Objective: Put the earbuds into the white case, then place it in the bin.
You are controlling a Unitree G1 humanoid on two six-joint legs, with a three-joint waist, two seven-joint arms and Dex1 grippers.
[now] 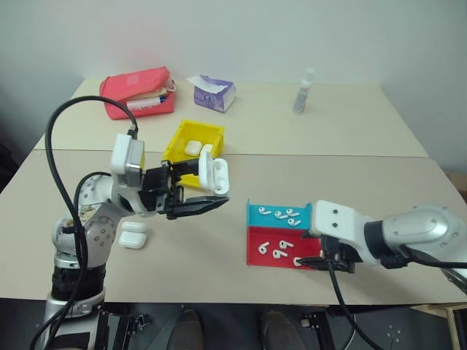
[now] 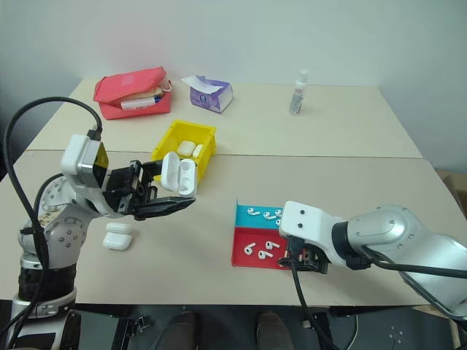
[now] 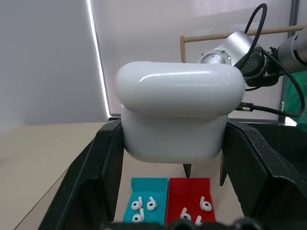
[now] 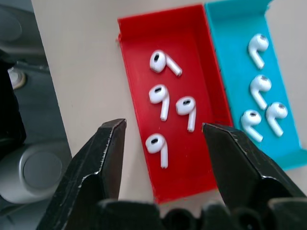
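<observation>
The white case [image 1: 213,175] is clamped between the two black fingers of the left hand [image 1: 201,191], held up above the counter [image 1: 219,248] with its lid flipped open. In the left wrist view the case [image 3: 175,117] sits squarely between the fingers [image 3: 103,172], which press on its two sides. It hangs just in front of the yellow bin [image 1: 191,138], nearer the robot than the bin's lowered front lip. Two other white cases lie inside the bin.

The earbuds [image 4: 165,103] are well apart from the held case, off to its right on the counter. Four lie in a red tray [image 4: 139,62] and four more [image 4: 264,103] in the teal tray [image 4: 225,28] touching it. The right hand [image 4: 163,132] hovers over the red tray, pointing down, its fingers [image 4: 103,153] spread partway with nothing between them; the four earbuds of the red tray lie below the gap.

Two more closed white cases [image 1: 133,235] rest on the counter beside the left arm, near the robot's edge.

At the far side of the counter lie a red pouch [image 1: 137,91], a purple tissue pack [image 1: 214,92] and a small clear bottle [image 1: 304,92].
</observation>
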